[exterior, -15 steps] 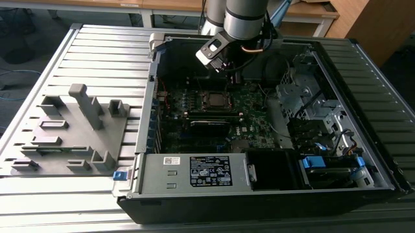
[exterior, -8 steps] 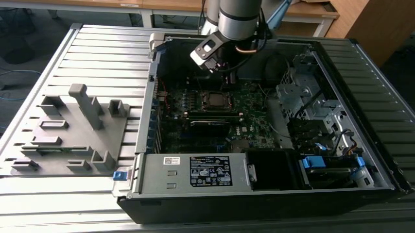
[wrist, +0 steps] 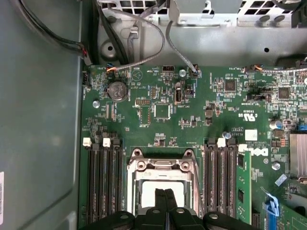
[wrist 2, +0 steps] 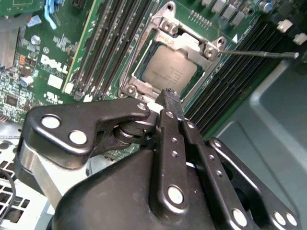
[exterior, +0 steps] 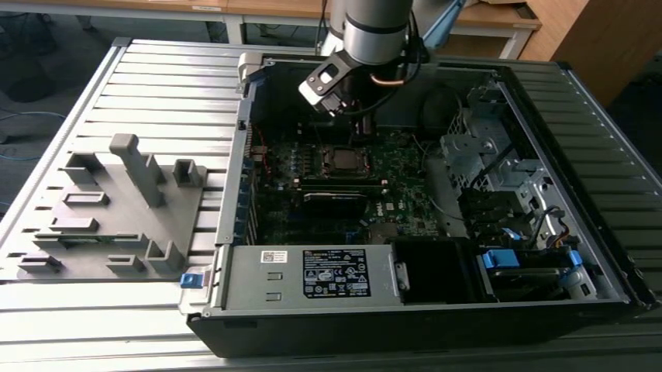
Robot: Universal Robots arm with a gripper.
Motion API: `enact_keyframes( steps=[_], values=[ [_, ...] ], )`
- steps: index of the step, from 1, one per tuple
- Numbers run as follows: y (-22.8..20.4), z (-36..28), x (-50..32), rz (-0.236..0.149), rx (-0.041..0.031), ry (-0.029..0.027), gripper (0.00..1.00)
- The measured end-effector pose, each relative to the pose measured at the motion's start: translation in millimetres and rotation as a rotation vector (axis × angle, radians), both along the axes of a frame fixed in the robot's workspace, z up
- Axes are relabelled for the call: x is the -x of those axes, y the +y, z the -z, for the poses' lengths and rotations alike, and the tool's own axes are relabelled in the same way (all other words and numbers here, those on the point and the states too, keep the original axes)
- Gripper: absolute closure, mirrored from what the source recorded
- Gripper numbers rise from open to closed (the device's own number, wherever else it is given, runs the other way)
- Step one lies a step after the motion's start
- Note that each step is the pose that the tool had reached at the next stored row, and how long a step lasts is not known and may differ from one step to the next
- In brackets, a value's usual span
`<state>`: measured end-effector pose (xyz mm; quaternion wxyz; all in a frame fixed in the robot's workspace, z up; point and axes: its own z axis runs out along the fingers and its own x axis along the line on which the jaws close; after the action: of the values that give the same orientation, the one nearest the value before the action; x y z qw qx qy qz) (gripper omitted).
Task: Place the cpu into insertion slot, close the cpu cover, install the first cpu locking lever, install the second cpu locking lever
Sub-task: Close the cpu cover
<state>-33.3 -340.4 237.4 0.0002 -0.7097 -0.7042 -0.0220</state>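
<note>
The cpu [wrist 2: 165, 72] sits in the slot [wrist 2: 143, 62], its grey top showing through the window of the cover [wrist 2: 189, 43], which appears lowered over it. The gripper [wrist 2: 171, 97] hovers just above the socket's edge, jaws pressed together and holding nothing. On this reading the first two steps are done and the levers remain. One thin lever [wrist 2: 259, 53] juts free across the memory slots [wrist 2: 230, 86], seemingly unlatched; the other cannot be made out. The second wrist view offers that lever. The first wrist view adds the board [wrist: 192, 110] beyond the socket, coin battery [wrist: 117, 90] included. The exterior view sets the arm [exterior: 373, 31] over the open case [exterior: 414, 325].
</note>
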Motion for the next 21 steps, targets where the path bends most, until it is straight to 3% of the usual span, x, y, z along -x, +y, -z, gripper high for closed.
enact_keyframes(
  steps=[8,21],
  values=[
    [0.0,4.5,10.2,0.002,0.0002,0.0001,0.89],
    [0.0,4.7,10.6,0.002,0.0003,0.0,0.89]
  ],
)
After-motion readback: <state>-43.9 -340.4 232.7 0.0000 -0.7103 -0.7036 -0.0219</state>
